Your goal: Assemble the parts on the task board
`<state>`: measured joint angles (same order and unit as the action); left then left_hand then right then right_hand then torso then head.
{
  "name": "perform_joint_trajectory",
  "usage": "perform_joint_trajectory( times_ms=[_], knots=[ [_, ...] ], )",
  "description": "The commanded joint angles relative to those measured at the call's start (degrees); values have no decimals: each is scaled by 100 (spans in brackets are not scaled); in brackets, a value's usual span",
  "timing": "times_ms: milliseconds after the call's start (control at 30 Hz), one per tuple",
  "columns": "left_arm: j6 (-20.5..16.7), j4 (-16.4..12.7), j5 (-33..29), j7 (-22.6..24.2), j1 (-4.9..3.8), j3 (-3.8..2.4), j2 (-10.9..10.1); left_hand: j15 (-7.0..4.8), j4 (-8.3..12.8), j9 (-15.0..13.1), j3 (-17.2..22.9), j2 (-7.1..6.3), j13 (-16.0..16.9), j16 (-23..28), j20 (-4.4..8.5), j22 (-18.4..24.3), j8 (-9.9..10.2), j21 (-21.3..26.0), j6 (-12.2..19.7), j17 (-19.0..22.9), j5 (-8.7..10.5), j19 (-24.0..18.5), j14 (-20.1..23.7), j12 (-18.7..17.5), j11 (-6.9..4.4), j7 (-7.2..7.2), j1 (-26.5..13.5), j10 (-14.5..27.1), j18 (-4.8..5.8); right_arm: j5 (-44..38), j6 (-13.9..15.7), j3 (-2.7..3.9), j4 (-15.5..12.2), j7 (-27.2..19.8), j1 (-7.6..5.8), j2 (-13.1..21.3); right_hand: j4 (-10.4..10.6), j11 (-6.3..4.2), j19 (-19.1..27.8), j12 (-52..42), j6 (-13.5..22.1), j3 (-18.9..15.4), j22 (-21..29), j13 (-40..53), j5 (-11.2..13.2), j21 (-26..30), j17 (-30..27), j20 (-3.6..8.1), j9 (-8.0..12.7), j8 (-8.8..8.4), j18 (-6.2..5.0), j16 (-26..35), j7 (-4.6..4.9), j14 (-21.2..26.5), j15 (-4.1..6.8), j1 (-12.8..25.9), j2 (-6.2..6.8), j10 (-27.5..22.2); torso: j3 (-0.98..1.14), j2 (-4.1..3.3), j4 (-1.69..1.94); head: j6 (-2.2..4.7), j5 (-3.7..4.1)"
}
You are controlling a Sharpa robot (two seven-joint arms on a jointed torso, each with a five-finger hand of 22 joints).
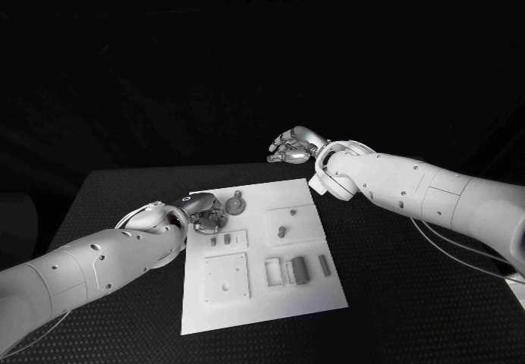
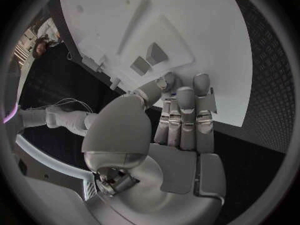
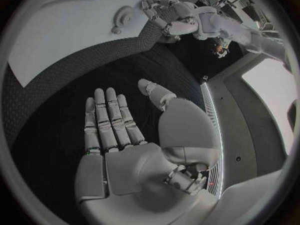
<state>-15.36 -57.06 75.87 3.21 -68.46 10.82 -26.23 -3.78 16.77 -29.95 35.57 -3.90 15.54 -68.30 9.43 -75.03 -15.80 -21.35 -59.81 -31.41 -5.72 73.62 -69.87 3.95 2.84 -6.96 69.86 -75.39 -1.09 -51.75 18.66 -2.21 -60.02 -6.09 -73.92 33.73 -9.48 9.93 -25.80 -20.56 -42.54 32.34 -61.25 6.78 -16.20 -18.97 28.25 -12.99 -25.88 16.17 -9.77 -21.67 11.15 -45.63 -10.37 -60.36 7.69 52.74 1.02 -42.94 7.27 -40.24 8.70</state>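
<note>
The white task board (image 1: 262,303) lies in the middle of the black table. A round toothed part (image 1: 237,203) sits near its far left corner. Two small grey parts (image 1: 221,241) stand further in, and grey blocks (image 1: 299,267) lie near the board's right side. My left hand (image 1: 203,214) hovers at the board's left edge beside the round part, with fingers (image 2: 185,116) nearly closed and most likely something in it. The two small grey parts (image 2: 147,59) stand just ahead of those fingers. My right hand (image 1: 293,145) is raised beyond the board's far edge, its palm (image 3: 128,160) flat and empty.
A square plate (image 1: 227,277) with small holes lies on the board's near left part, and a recessed slot (image 1: 282,230) is at its middle. Black table (image 1: 416,303) stretches to the right of the board. In the right wrist view the toothed part (image 3: 123,16) and my left hand (image 3: 167,16) appear far off.
</note>
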Motion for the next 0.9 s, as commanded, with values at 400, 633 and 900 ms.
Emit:
perform_joint_trajectory(
  times_ms=[400, 633, 900],
  knots=[
    [165, 55, -76, -80, 53, 35, -15, 57, -16, 106, -43, -150, -17, -120, -44, -136, 203, -102, 402, 6, 31, -155, 177, 31, 44, -153, 26, 217, -333, -4, -24, 2, -4, -61, 0, 3, 2, 11, 0, 24, 31, -32, -9, -11, -25, 36, 9, 12, 9, 32, 99, 26, 151, -10, -27, -52, 13, 37, -1, 0, 2, 2, -2],
    [160, 89, -76, -84, 53, 35, -42, 68, -18, 145, -44, -172, -8, -151, -62, -134, 253, -133, 526, 14, 39, -167, 190, 70, 55, -152, 46, 259, -353, -4, -30, 2, 0, -60, 0, 9, 1, 12, 0, 24, 32, -33, -12, -13, -25, 39, 11, 13, 10, 33, 100, 28, 152, -11, -27, -54, 14, 37, -1, 1, 1, 4, -6],
    [245, 95, -68, -103, 54, 33, -60, 69, -16, 155, -53, -192, -1, -163, -64, -133, 261, -147, 557, 19, 46, -169, 192, 88, 56, -153, 47, 273, -359, -4, -36, 2, 0, -58, 0, 16, 0, 12, -1, 23, 32, -33, -15, -16, -25, 42, 13, 13, 11, 33, 100, 30, 152, -11, -27, -54, 15, 37, 2, 1, 0, 3, -5]
  ],
)
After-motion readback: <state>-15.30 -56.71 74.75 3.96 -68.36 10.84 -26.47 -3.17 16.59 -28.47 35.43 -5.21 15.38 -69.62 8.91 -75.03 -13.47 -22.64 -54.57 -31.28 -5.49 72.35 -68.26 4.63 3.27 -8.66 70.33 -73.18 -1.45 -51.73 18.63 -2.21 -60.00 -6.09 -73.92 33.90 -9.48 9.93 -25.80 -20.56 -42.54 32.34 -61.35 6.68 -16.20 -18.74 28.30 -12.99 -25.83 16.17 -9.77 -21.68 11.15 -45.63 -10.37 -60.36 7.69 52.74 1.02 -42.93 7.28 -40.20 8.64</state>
